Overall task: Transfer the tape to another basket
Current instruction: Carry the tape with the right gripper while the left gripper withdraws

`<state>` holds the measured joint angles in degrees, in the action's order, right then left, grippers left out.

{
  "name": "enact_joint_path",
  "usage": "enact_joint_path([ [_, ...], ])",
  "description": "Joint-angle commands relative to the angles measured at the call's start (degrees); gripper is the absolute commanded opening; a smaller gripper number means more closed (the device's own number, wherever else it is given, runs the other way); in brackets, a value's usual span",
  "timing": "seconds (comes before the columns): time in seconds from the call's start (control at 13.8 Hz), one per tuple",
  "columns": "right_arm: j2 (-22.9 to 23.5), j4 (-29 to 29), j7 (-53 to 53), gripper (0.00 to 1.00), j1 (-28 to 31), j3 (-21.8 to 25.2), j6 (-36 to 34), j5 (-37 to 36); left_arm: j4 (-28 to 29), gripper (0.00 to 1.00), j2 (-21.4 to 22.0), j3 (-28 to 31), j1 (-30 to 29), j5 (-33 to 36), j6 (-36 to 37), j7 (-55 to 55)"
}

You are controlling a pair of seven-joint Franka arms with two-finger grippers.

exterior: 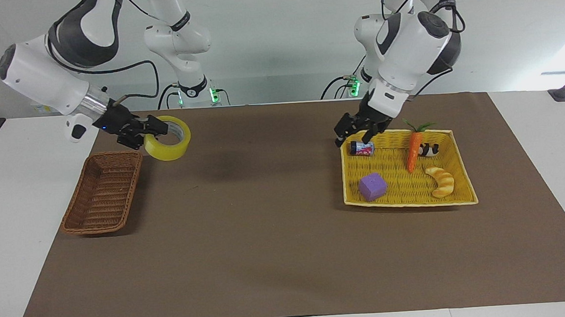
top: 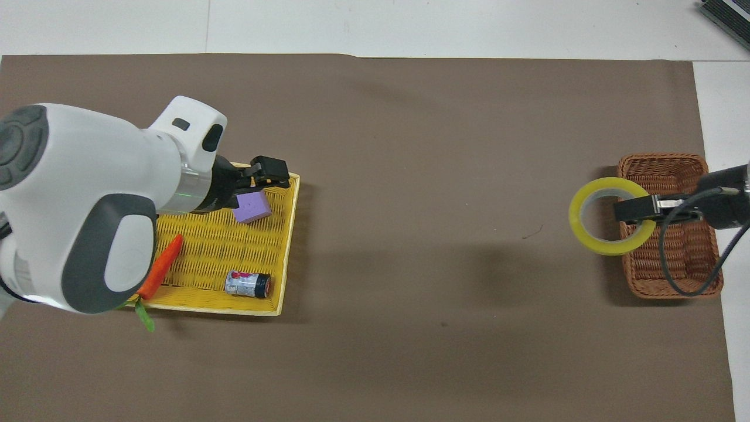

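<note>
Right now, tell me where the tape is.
The tape is up in the air, held by the right end effector, beside the brown basket at the right arm's end of the table.

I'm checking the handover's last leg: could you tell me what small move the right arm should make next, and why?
Probably carry the tape a little farther toward the right arm's end of the table, until it hangs over the basket. The right gripper holds the roll by its wall, in the air over the mat beside the basket's rim, so releasing now would likely miss.
</note>
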<state>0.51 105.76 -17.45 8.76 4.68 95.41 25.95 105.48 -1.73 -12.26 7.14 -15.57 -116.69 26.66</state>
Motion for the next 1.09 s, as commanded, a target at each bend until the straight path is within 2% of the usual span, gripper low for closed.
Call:
enact_joint_path([
  [0.0, 1.7, -0.2, -5.5, 0.0, 6.4, -0.7, 1.1, -2.9, -0.6, 1.0, 1.4, -0.6, -5.9, 4.3, 4.6, -7.7],
  [0.22, 7.1, -0.6, -13.8, 0.0, 12.9, -0.7, 6.2, -3.5, -3.5, 1.0, 2.0, -0.6, -12.0, 7.1, 10.6, -17.3],
  [0.36, 10.5, -1.4, -19.3, 0.0, 14.6, -0.6, 10.9, -3.6, -6.6, 1.0, 1.9, -0.6, -14.8, 9.8, 15.3, -22.6],
  [0.58, 14.7, -1.5, -20.5, 0.0, 16.8, -0.6, 13.4, -2.9, -13.0, 1.0, 1.1, -0.6, -15.2, 16.5, 24.0, -25.2],
  [0.72, 17.1, -2.0, -20.5, 0.0, 18.6, -0.6, 13.7, -1.2, -14.2, 1.0, 0.9, -0.5, -16.4, 17.0, 25.6, -28.7],
  [1.01, 18.3, -1.1, -19.8, 0.0, 18.6, -0.6, 13.7, 0.2, -13.2, 1.0, 1.1, -0.6, -18.5, 16.7, 24.4, -28.3],
])
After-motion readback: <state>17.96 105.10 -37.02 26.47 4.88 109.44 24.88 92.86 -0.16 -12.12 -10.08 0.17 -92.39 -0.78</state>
